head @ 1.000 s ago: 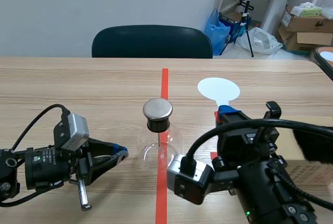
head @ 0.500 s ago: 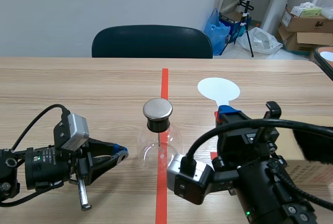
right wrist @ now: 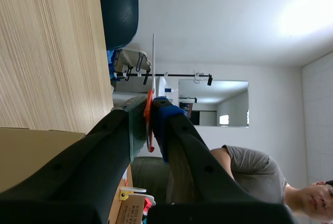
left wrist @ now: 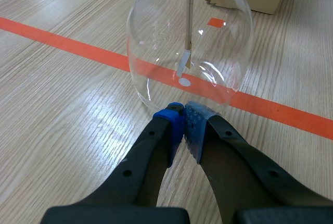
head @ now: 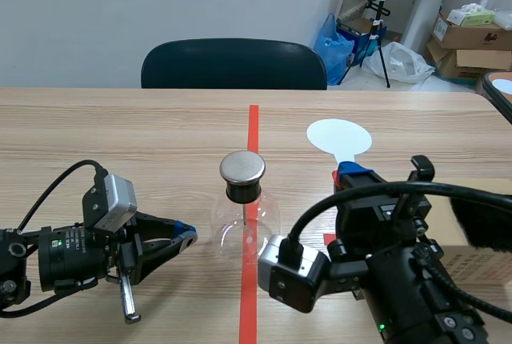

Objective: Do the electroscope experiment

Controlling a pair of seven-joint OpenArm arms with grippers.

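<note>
Right jaws are clamped on the white paddle (head: 339,138), nudged slightly rightward at centre-right; left jaws are closed empty beside the flask (head: 244,220). Its metal cap (head: 242,166) is judged not yet approached.

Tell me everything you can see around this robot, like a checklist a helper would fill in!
Surface: wooden table with a red tape line down its middle.
Job's things: glass flask with a metal cap stands on the line; white paddle is to its right.
Clutter: cardboard box and a dark fuzzy thing at the table's right side.
Grippers: left gripper is shut on nothing, tips close to the flask; right gripper is shut on the paddle's stem.
Cables: black cables loop over both arms.
Surroundings: dark chair, boxes, blue bag; a person shows in the right wrist view.
</note>
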